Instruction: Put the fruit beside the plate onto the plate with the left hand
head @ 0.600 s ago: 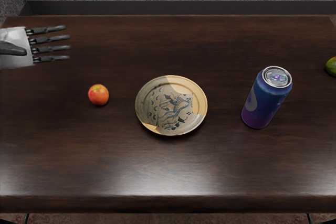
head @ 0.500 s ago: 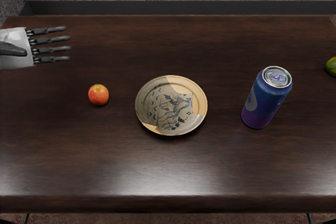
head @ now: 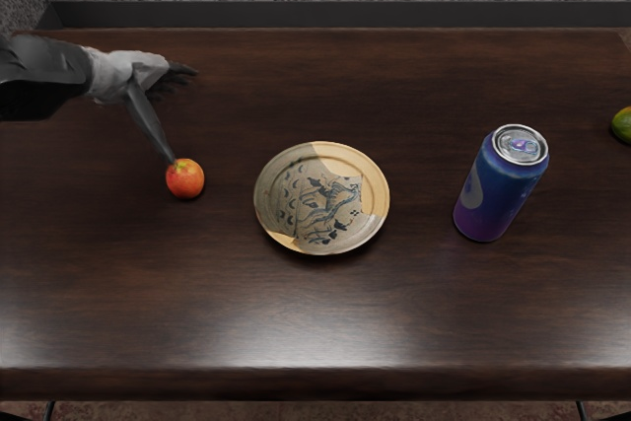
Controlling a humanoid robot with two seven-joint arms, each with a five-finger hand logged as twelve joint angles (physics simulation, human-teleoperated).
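Note: since half a second ago your left hand (head: 136, 78) has swung in from the far left edge, where it lay flat with four fingers straight, toward the fruit; nothing else has moved. The hand is released and holds nothing. One long dark digit (head: 151, 123) slants down, its tip just at the upper left of the small round red-orange apple (head: 184, 178); you cannot tell whether it touches. The other fingers point right, clear of the apple. The apple sits on the dark glossy wooden table (head: 315, 322), just left of the round tan glazed plate with blue brushwork (head: 321, 197), apart from its rim. Judgement: reach nearly done, grasp not begun, plate bare. The apple is smooth and spherical, likely to roll if nudged; the plate is shallow with a low rim. Well to the right stand a blue-purple metal can (head: 500, 184) and, at the edge, a green fruit (head: 622, 124).
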